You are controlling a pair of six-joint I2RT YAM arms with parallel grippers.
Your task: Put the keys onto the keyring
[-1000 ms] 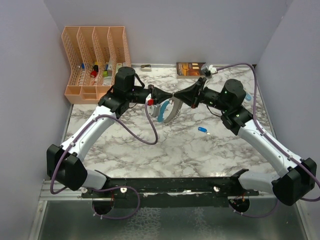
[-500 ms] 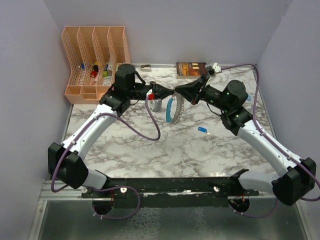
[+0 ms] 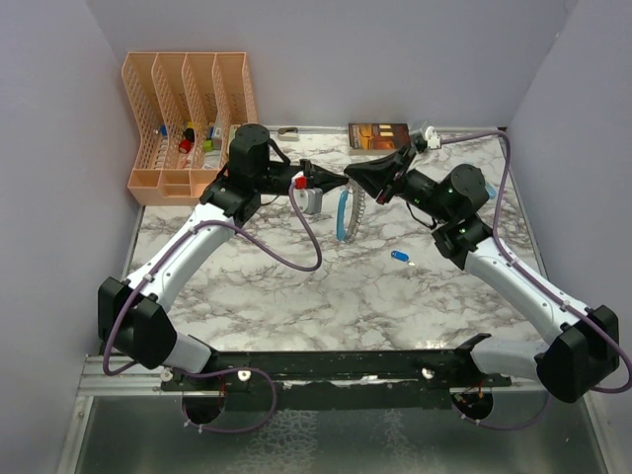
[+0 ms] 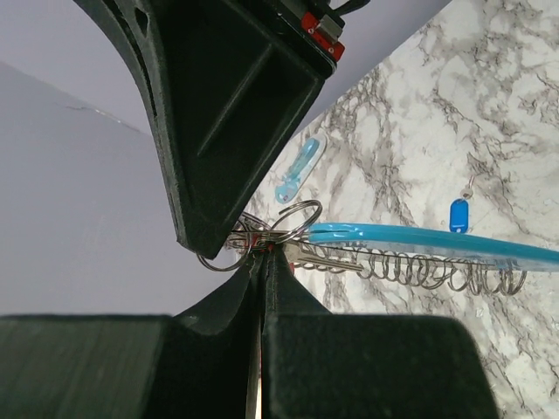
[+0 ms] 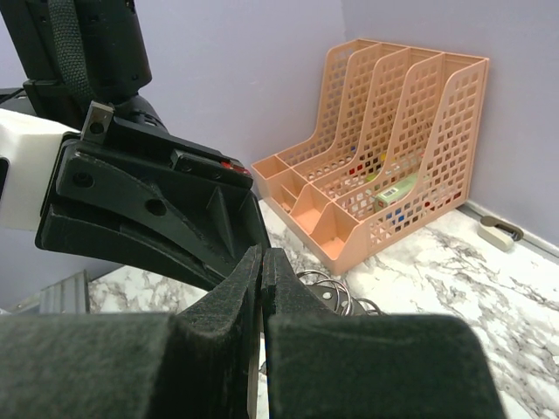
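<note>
Left wrist view puts the keyring, a bunch of grey metal rings and coil links with a curved light-blue strap, up off the marbled white counter, hanging between the two arms. The left gripper has its fingers pressed together on the rings; the right gripper meets it tip to tip, likewise closed at the rings. Below the keyring, a small dark-blue tagged key lies on the counter; well left of the keyring stands a peach plastic file organiser
</note>
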